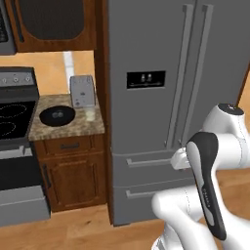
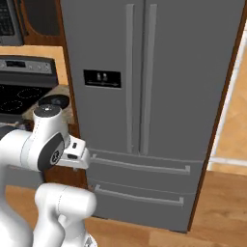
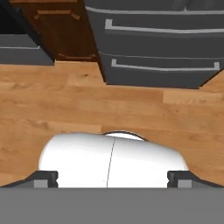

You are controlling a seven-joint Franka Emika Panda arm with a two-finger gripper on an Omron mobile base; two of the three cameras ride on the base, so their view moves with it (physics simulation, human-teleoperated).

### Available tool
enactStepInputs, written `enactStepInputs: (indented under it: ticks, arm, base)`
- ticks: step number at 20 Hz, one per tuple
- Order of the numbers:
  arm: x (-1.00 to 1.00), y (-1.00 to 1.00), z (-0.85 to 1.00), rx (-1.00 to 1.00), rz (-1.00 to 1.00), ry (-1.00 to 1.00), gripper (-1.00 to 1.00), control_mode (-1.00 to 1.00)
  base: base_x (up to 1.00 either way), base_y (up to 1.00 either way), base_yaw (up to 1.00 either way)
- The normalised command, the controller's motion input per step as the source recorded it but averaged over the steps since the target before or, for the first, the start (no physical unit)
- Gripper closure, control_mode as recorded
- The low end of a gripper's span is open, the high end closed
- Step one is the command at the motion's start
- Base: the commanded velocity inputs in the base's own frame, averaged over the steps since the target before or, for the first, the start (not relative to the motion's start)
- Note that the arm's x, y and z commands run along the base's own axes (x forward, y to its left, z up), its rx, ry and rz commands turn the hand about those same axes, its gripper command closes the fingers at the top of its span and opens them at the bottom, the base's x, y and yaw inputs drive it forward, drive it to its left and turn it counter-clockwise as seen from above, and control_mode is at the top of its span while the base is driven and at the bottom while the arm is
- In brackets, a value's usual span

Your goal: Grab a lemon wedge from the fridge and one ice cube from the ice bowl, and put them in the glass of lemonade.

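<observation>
Fridge [image 1: 161, 97] doors shut, steel, contents hidden; black ice bowl [image 1: 57, 115] at its 9 o'clock; gripper [image 3: 112, 179] spread wide, empty.

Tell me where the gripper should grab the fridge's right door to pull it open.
Grip the long vertical handle of the fridge right door around mid-height, coming straight from the front with the fingers either side of the bar. It stands proud of the door beside the centre seam, so pulling there probably swings the door well. The gripper is open, pointing at the floor.
</observation>
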Motion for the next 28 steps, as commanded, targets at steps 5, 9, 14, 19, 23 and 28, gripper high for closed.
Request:
enactStepInputs:
  ticks: [5,9,14,19,23,28]
  arm:
    - [0.0,0.0,0.0,0.0,0.0,0.0,-1.0,1.0]
    - [0.0,0.0,0.0,0.0,0.0,0.0,-1.0,1.0]
    - [0.0,0.0,0.0,0.0,0.0,0.0,-1.0,1.0]
    - [0.0,0.0,0.0,0.0,0.0,0.0,-1.0,1.0]
    - [0.0,0.0,0.0,0.0,0.0,0.0,-1.0,1.0]
    - [0.0,0.0,0.0,0.0,0.0,0.0,-1.0,1.0]
  base:
    - [0.45,0.89,0.0]
    - [0.6,0.79,0.0]
    - [0.6,0.56,-0.06]
    - [0.57,0.38,-0.23]
    - [0.5,0.58,-0.31]
    - [0.39,0.85,-0.33]
